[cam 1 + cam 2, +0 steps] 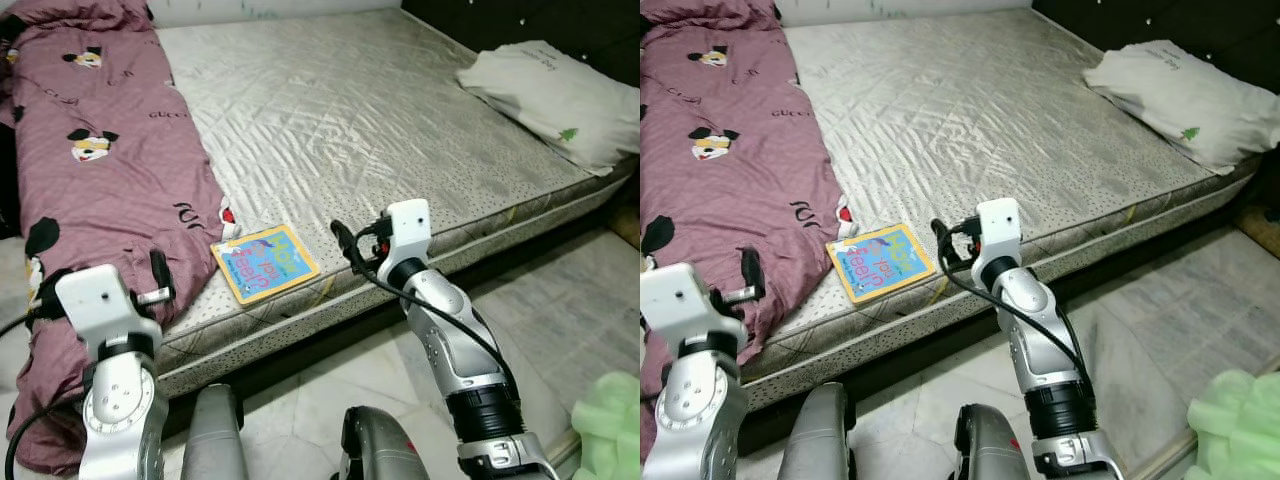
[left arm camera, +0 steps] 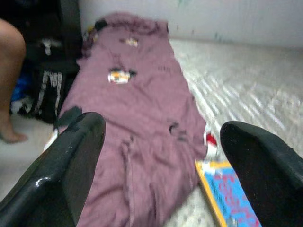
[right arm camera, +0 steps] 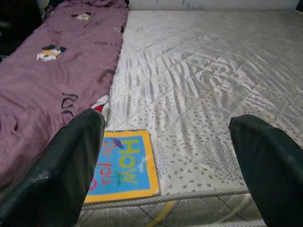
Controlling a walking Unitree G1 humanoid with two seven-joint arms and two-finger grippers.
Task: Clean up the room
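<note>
On the bare grey quilted mattress (image 1: 380, 130) of the bed, close to its near edge, lies a flat children's book with a blue cover and yellow border (image 1: 265, 263), face up with coloured lettering. Its left corner sits just beside the hem of a mauve blanket printed with cartoon mouse faces (image 1: 100, 170), which runs along the whole left side of the mattress and hangs over the near edge toward the floor. A white pillow with a small green tree mark (image 1: 555, 100) rests at the far right corner of the mattress, well apart from the book.

The right tool (image 1: 343, 240) is raised over the near mattress edge, just right of the book; in the right wrist view its two black fingers (image 3: 66, 175) stand wide apart with nothing between them, the book (image 3: 122, 164) lying beside the one finger. The left tool (image 1: 158, 278) hovers over the draped blanket at the near left; its fingers (image 2: 61, 170) are likewise spread wide and empty, pointing along the blanket (image 2: 137, 123).

A person's bare leg (image 2: 10, 85) stands on the floor beside the blanket's far side. A pale green plastic bag (image 1: 608, 425) lies on the marble floor at the right.
</note>
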